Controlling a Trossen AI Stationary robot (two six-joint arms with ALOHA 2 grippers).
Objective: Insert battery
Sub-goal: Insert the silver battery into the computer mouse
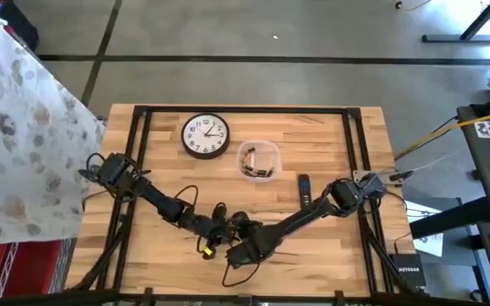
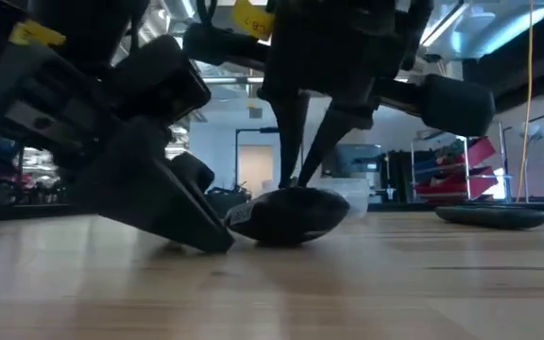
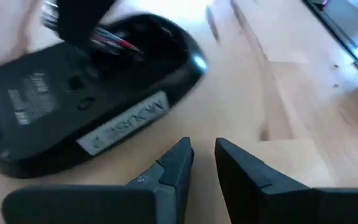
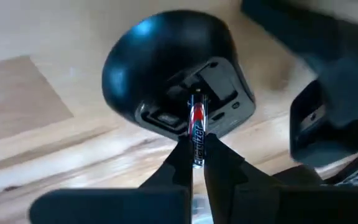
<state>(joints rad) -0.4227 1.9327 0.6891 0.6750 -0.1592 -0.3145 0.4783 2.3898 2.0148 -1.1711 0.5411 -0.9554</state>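
A black computer mouse (image 4: 166, 62) lies upside down on the wooden table, near its front edge, with its battery compartment (image 4: 213, 87) uncovered. My right gripper (image 4: 197, 163) stands over it, shut on a red-and-black battery (image 4: 196, 127). The battery's free end reaches into the compartment. My left gripper (image 3: 204, 158) sits low at the table beside the mouse (image 3: 73, 106), with a narrow gap between its fingertips and nothing in it. In the low view its fingers (image 2: 196, 222) end right at the mouse's edge (image 2: 244, 215); whether they touch it I cannot tell. My right gripper pinches the battery's upper half (image 4: 197, 146) between its two fingertips. The fingers come from above, slanting down, and lie along the battery. The battery points down past the fingertips, and its lower end (image 4: 192, 102) is in the mouse's open compartment.
A round wall clock (image 1: 205, 136) lies at the table's far side. A clear plastic tub (image 1: 258, 160) with loose batteries stands to the right of it. A dark remote (image 1: 304, 189) lies right of the centre. Cables trail around both arms near the front edge.
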